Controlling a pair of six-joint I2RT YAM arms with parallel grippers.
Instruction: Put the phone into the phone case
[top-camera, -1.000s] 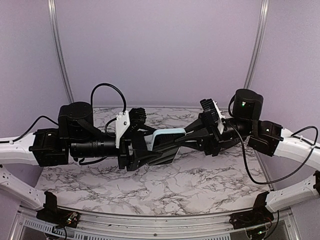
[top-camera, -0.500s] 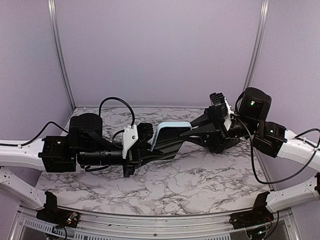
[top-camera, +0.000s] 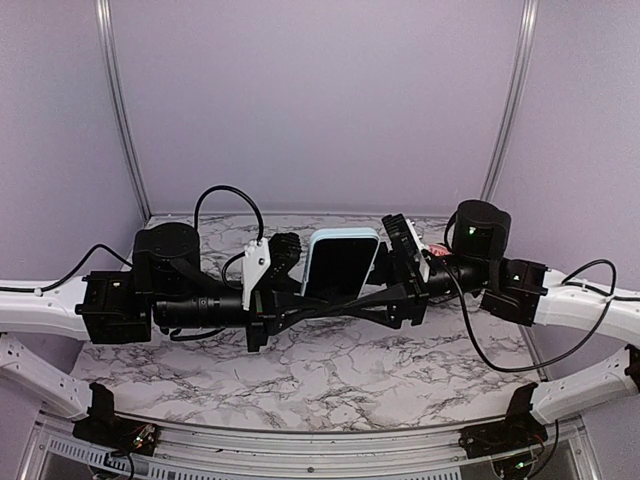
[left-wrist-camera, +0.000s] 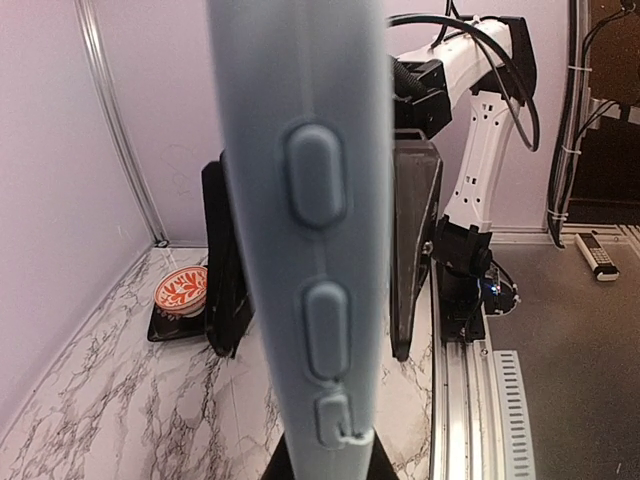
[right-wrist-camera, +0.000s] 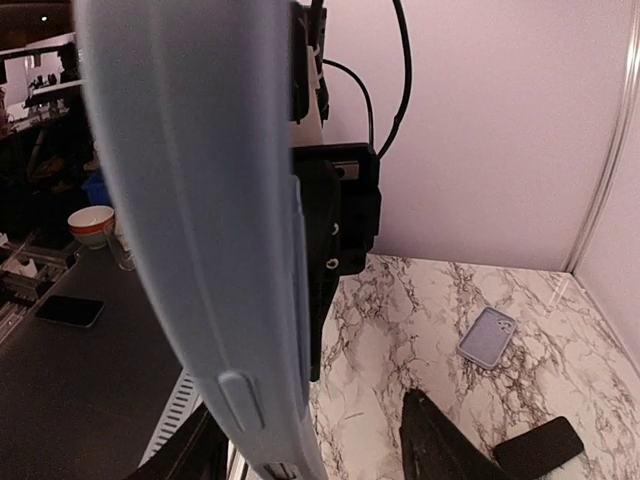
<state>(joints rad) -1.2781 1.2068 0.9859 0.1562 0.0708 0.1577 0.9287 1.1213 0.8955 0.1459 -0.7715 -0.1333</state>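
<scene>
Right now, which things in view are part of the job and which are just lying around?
Job: blue case, held up in the air; dark phone, apparently seated in it.
Lying about: grey case, loose phone, bowl.

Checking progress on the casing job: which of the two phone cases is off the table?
The light blue case, held aloft by the left claw. The other, grey-blue case lies flat on the marble table.
</scene>
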